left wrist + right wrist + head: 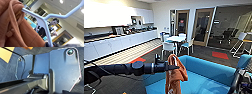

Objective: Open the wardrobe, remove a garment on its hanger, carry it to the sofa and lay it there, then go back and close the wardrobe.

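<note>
My left arm reaches in from the left, and the left gripper [171,67] is shut on the white hanger [174,59]. The burnt-orange garment [175,75] hangs from it, bunched and drooping over the front part of the turquoise sofa [209,71]. In the left wrist view the hanger [43,21] spreads its arms wide, with the garment [18,31] draped on one side and the left gripper [50,45] clamped on it. My right arm [242,82] hangs low over my own base.
A long white kitchen counter [121,42] runs along the left wall. A square white table [176,38] with chairs stands behind the sofa, before wooden glass doors [204,26]. A person [53,25] is seen in the left wrist view.
</note>
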You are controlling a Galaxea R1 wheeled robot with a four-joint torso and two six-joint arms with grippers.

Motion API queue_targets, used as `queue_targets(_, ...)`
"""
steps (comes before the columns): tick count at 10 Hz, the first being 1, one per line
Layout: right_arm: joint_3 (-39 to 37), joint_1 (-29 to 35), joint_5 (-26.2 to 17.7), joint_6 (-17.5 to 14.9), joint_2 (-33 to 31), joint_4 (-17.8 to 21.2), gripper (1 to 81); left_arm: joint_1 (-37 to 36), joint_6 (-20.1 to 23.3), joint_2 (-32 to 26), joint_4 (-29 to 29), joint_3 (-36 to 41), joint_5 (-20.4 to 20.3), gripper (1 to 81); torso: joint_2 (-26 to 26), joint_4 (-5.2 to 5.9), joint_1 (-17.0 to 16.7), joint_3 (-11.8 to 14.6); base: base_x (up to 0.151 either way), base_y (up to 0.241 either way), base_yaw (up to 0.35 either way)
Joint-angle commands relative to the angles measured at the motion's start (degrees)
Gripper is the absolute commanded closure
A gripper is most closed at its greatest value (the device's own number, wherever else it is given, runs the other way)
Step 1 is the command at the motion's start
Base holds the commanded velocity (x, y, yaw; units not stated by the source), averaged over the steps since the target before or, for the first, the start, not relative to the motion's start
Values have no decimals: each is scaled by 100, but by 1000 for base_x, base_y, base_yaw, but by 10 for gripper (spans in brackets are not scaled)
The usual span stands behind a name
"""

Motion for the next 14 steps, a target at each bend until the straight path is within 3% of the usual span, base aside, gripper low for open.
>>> queue_targets(1,34,261,-259,-17,87,-34,10,-1035,192,-6,216,167,230,811,0,0,0,0,0,0,-304)
queue_targets(9,34,260,-259,-17,96,-34,10,-1035,183,-41,216,141,230,811,0,0,0,0,0,0,-301)
queue_targets(14,34,261,-259,-35,96,-34,10,-973,210,-112,313,202,239,811,0,0,0,0,20,0,-61)
